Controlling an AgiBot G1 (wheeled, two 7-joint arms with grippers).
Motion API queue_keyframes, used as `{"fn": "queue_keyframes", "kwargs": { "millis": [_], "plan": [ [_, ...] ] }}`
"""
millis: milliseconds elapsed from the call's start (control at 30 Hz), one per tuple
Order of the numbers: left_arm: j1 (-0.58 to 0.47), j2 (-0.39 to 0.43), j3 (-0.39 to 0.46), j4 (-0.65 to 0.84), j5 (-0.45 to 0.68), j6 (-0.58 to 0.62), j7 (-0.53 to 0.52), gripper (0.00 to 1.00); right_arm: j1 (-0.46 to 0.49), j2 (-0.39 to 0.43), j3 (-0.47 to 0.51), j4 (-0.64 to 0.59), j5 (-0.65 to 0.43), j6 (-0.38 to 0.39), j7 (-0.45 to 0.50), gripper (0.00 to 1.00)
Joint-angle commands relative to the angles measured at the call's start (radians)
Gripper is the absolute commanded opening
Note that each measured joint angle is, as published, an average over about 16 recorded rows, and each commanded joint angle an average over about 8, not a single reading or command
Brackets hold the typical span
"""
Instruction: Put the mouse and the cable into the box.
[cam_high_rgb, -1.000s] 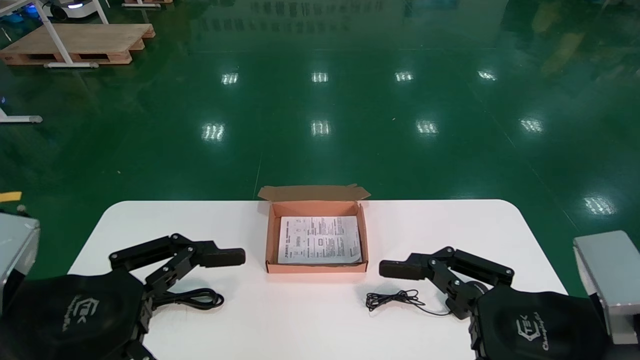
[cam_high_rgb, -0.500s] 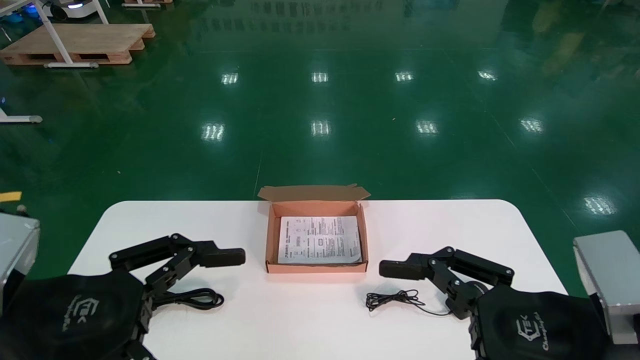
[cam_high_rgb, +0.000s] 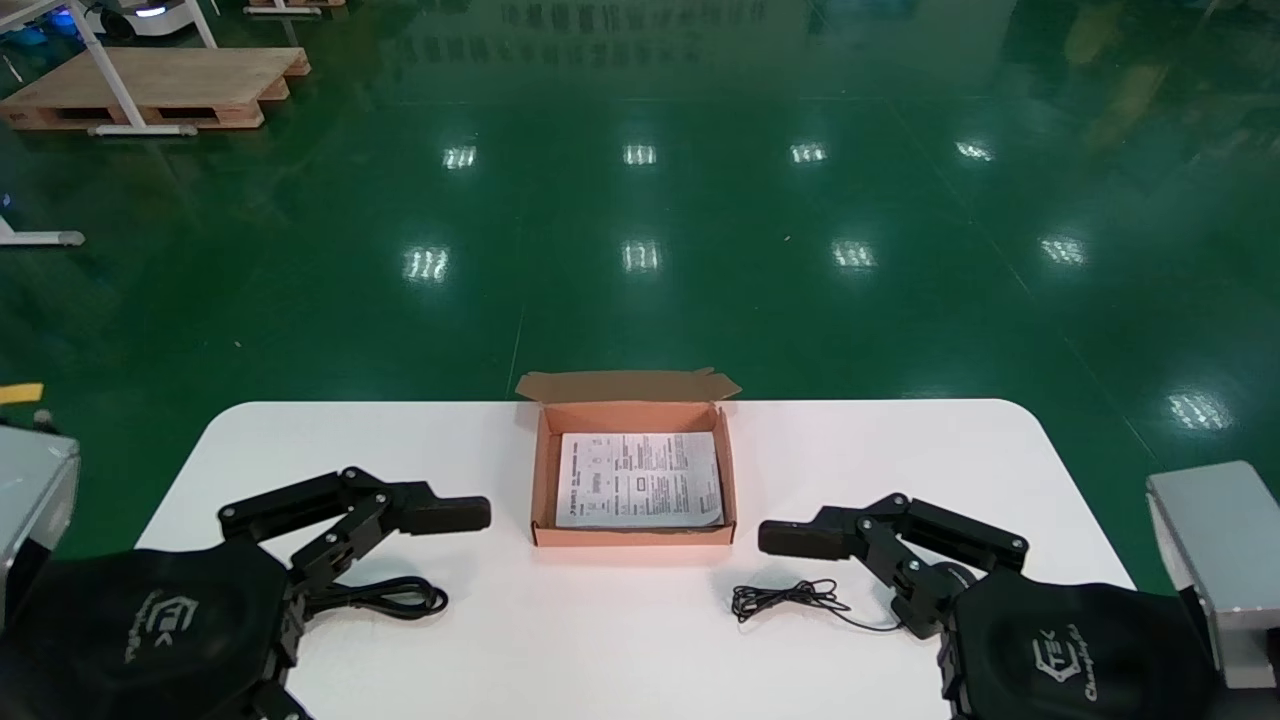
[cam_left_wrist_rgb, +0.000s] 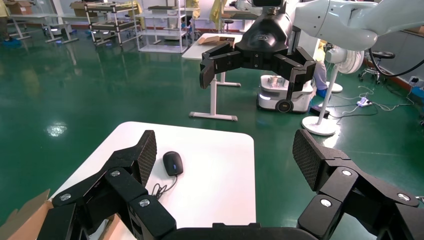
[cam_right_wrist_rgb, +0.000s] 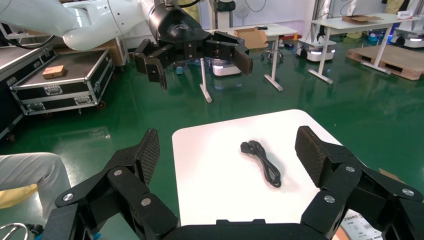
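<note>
Flanking box (cam_high_rgb: 634, 537) w/ paper (cam_high_rgb: 640, 480): cable (cam_high_rgb: 395, 598) by L hand (cam_left_wrist_rgb: 226, 155), mouse (cam_left_wrist_rgb: 173, 162) by R hand (cam_right_wrist_rgb: 228, 147)

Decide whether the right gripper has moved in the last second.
No. The right gripper stays open just off the near right corner of the box, where it was. The left gripper sits parked left of the box.

Our left gripper (cam_left_wrist_rgb: 225, 160) and right gripper (cam_right_wrist_rgb: 228, 150) are matt black, with textured finger pads (cam_left_wrist_rgb: 147, 155) and silver screws (cam_left_wrist_rgb: 140, 202) at the linkage joints. Black wrist covers (cam_high_rgb: 150, 620) bear white lettering (cam_high_rgb: 1062, 665); the arms (cam_left_wrist_rgb: 340, 20) behind them are glossy white.
</note>
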Motion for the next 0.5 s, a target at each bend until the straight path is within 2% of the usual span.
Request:
{"fn": "queue_keyframes", "kwargs": {
  "millis": [33,200,300,400,500],
  "plan": [
    [0.000,0.000,0.001,0.001,0.000,-0.001,0.000,1.00,0.000,0.000,0.000,0.000,0.001,0.000,0.000,1.00],
    [-0.001,-0.001,0.002,-0.001,0.005,0.000,0.001,1.00,0.000,0.000,-0.003,0.002,-0.010,0.002,-0.002,1.00],
    [-0.019,-0.013,0.020,-0.022,0.067,0.011,0.014,1.00,0.004,-0.005,-0.017,0.009,-0.050,0.014,-0.010,1.00],
    [-0.084,-0.019,0.072,-0.049,0.218,0.034,0.050,1.00,0.018,-0.017,-0.049,0.015,-0.129,0.031,-0.014,1.00],
    [-0.189,-0.003,0.163,-0.069,0.452,0.053,0.115,1.00,0.044,-0.040,-0.096,0.005,-0.244,0.058,-0.010,1.00]
  ]
}}
